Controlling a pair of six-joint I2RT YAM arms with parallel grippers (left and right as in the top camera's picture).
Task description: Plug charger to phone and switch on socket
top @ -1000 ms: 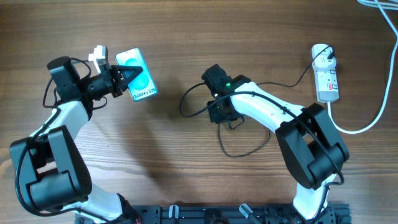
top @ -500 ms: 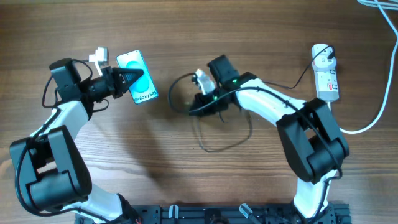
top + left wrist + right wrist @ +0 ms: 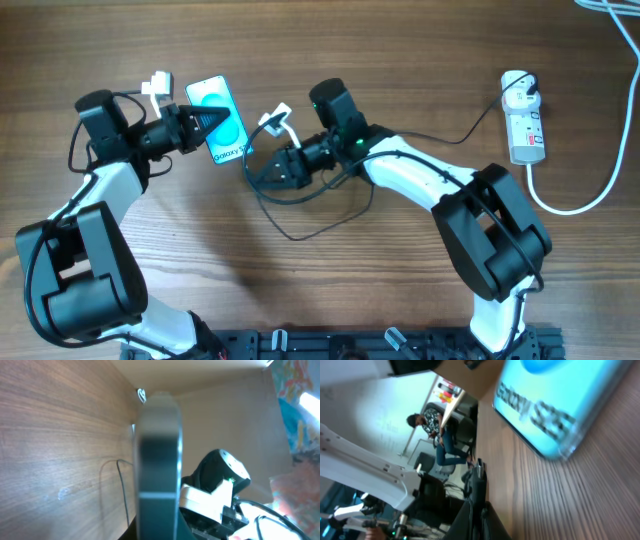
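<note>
Now, items on the worktop (image 3: 330, 40), listed from left to right.

Item 1, phone (image 3: 233, 140): blue-turquoise screen facing up, black lettering on the short end that points toward the near edge. It sits in the left half of the worktop, closer to the far edge than to the near one. In the left wrist view the phone (image 3: 159, 460) is seen edge-on as a blurred dark slab, parallel to the wood. Whether it rests on the wood or hangs just above it cannot be told.

Item 2, left gripper (image 3: 215, 120): jaws closed on the phone from its left long side, with the upper finger lying across the screen.

Item 3, right gripper (image 3: 252, 172): near the middle of the worktop, pointing left, its tip just beside the phone's lettered end and not touching it. The jaws are fully closed. In the right wrist view the gripper (image 3: 477, 510) has a thin dark piece sticking out of the pinch, taken to be the free end of the charger. The phone (image 3: 555, 405) fills the upper right of that view.

Item 4, charger (image 3: 295, 237): thin black cable, looping loosely on the wood below the right gripper. It then runs under the right arm toward the far right corner, where its black plug sits in the socket.

Item 5, socket (image 3: 526, 135): white strip with a red mark, near the far right corner.

Item 6, white cable (image 3: 590, 195): thick, curving from the socket toward the right edge.
</note>
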